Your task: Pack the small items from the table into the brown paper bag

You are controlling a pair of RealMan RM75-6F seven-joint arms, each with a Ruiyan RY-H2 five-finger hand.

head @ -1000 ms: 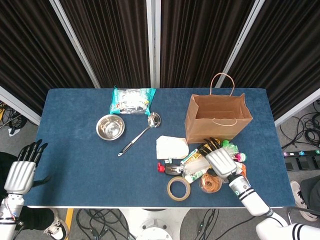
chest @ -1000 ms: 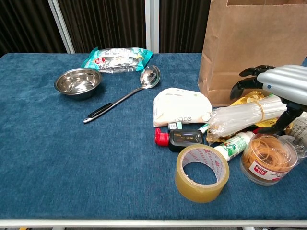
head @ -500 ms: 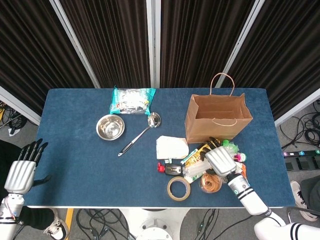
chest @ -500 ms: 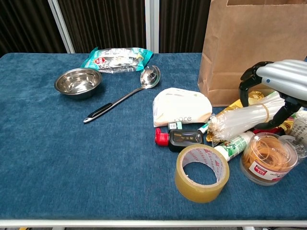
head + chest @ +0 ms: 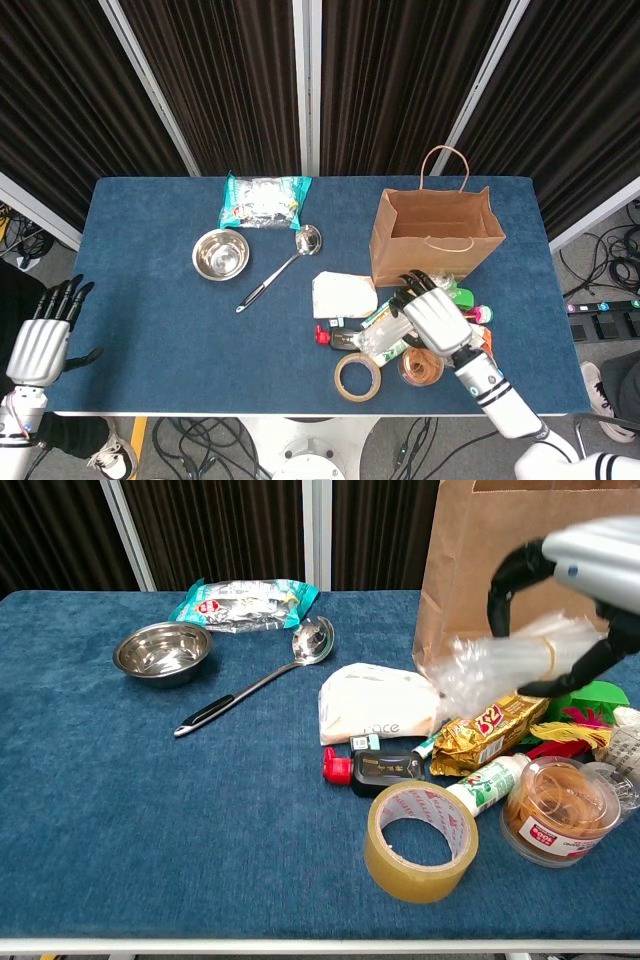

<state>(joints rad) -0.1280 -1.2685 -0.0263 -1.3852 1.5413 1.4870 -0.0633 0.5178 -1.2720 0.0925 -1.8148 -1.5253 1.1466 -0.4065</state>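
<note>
The brown paper bag (image 5: 437, 235) (image 5: 520, 580) stands open at the back right of the blue table. In front of it my right hand (image 5: 435, 315) (image 5: 575, 590) grips a clear plastic packet (image 5: 380, 335) (image 5: 500, 665) bound with a rubber band, held up above the pile. Below lie a gold snack bar (image 5: 490, 730), a green-white tube (image 5: 490, 780), a black bottle with a red cap (image 5: 375, 768), a tape roll (image 5: 357, 377) (image 5: 420, 842), a tub of rubber bands (image 5: 560, 810) and a white pouch (image 5: 343, 295) (image 5: 378, 702). My left hand (image 5: 40, 340) is open beyond the table's left edge.
A steel bowl (image 5: 221, 253) (image 5: 162, 650), a ladle (image 5: 280, 268) (image 5: 260, 685) and a teal snack packet (image 5: 264, 200) (image 5: 240, 602) lie at the back left of the table (image 5: 150, 330).
My right hand closed its fingers around the clear packet and raised it off the pile toward the bag, uncovering the gold snack bar. The left hand stayed where it was.
</note>
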